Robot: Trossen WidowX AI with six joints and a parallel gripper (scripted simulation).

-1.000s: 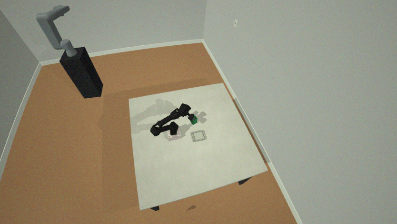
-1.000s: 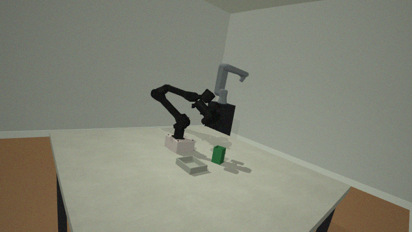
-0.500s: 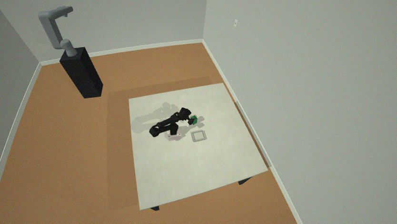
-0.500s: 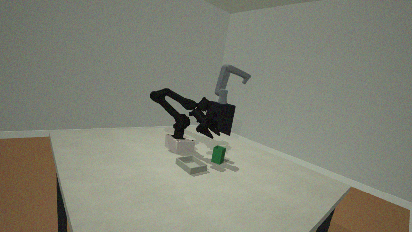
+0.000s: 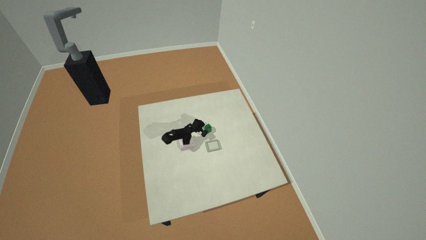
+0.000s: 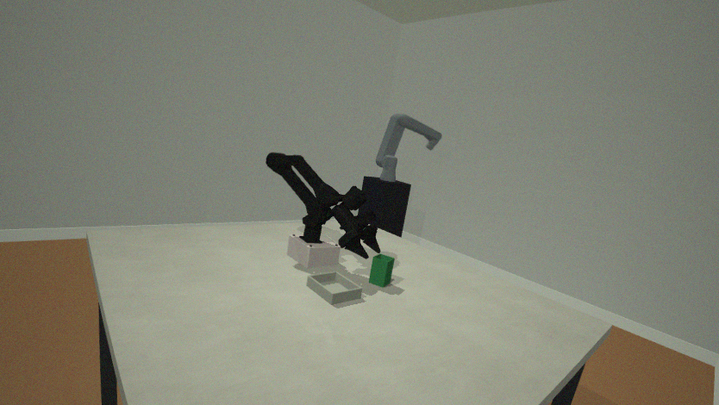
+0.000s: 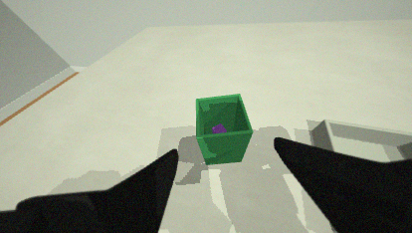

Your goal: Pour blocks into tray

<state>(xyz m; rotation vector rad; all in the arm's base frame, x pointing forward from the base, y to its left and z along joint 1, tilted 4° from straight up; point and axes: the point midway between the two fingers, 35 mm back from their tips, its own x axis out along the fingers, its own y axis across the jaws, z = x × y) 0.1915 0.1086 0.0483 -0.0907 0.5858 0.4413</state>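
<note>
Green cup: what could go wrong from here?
The open gripper has a fingertip on either side of the cup in the wrist view; off-centre, one might knock it over, spilling the purple block onto the table.

The tray sits close by; a finger could clip its rim.

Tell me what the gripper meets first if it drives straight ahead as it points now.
Probably the green cup, roughly centred ahead of the open gripper; exact depth is hard to judge.
</note>
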